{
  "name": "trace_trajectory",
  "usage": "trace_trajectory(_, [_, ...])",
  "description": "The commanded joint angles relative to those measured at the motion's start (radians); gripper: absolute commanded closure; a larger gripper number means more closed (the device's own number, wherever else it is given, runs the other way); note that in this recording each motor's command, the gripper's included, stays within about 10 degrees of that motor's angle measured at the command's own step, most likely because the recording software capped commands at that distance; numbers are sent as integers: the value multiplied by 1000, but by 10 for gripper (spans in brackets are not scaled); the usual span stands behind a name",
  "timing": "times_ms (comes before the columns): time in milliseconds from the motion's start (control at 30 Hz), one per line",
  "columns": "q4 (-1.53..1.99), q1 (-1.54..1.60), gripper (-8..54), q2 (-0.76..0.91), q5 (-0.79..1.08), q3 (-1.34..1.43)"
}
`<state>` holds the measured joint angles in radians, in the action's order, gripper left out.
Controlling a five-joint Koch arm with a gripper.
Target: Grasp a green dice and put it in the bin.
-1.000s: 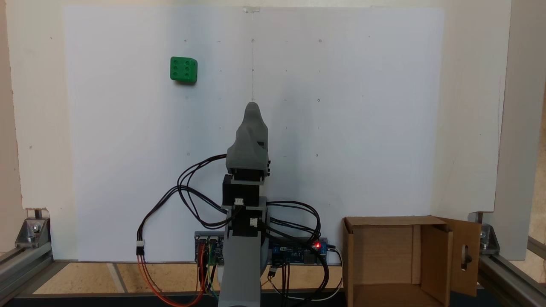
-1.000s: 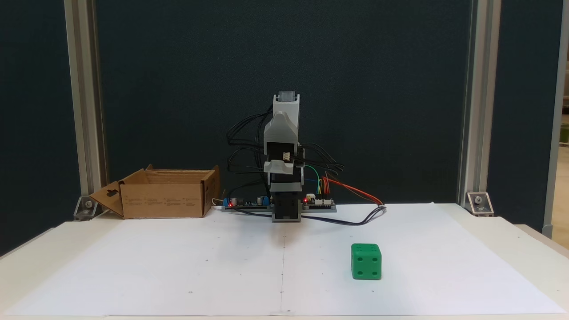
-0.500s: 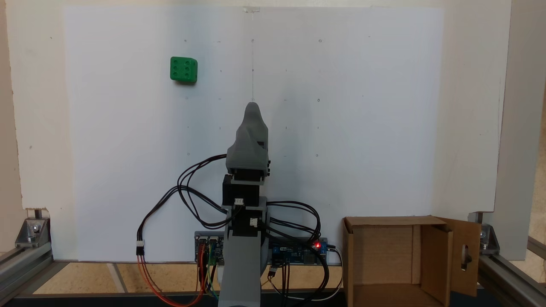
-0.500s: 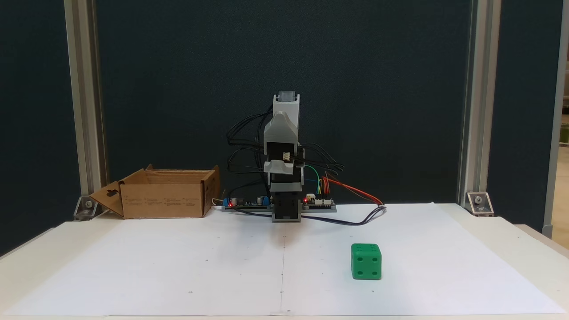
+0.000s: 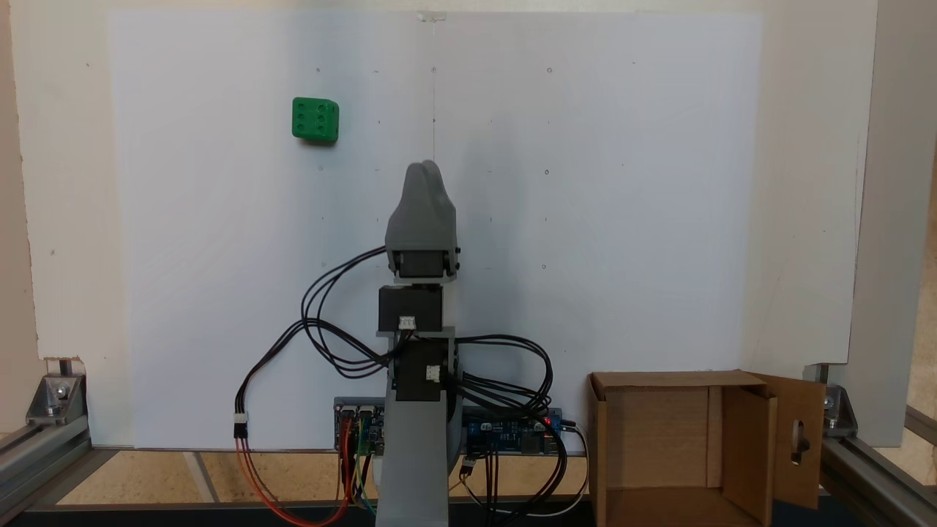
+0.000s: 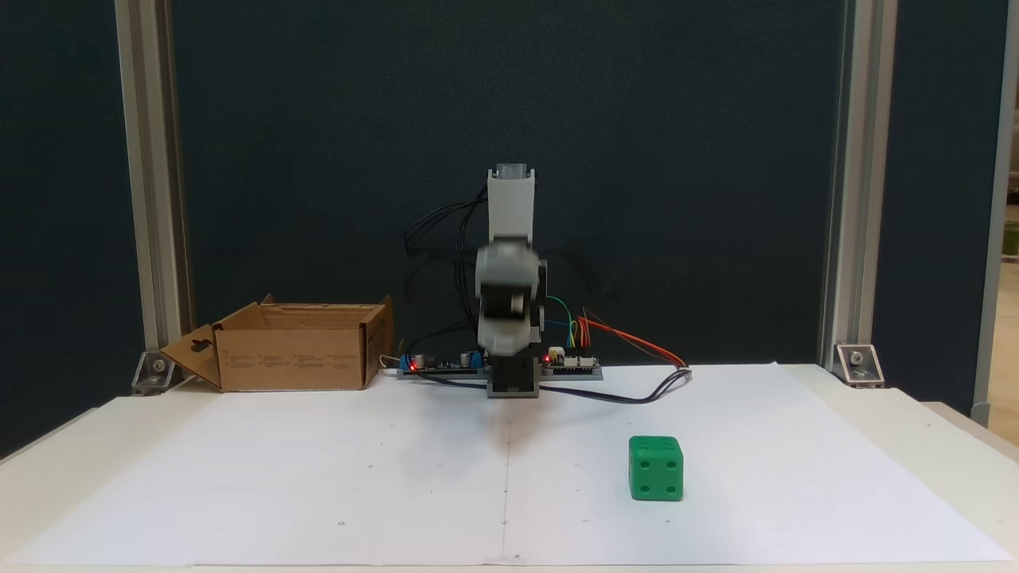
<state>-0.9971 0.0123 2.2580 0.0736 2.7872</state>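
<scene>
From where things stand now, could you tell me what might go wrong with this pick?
The green dice sits far out on the paper, off to one side of the gripper, so a long, angled reach could nudge it away. The bin lies on the opposite side beside the base; the loose cables may snag during that swing.

Print on bin (image 6: 294, 360) front too small; no legible text.

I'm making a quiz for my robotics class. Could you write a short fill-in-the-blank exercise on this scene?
1. The dice is coloured ____.
2. The bin is made of brown ____.
3. The dice rests on the white ____, apart from the tool.
4. The dice's top face shows ____ pips.

Missing words: green; cardboard; paper; six
</scene>
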Motion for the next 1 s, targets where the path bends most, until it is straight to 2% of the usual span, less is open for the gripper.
trace_trajectory(0, [158, 6, 15, 110, 49, -161])
trace_trajectory(133, [428, 0, 16, 103, -86, -420])
trace_trajectory(400, [963, 140, 21, -132, -298, -844])
trace_trajectory(500, [1198, 261, 16, -279, -390, -1011])
trace_trajectory(767, [1705, 364, 10, -552, -456, -1322])
trace_trajectory(967, [2071, 385, 10, -664, -499, -1479])
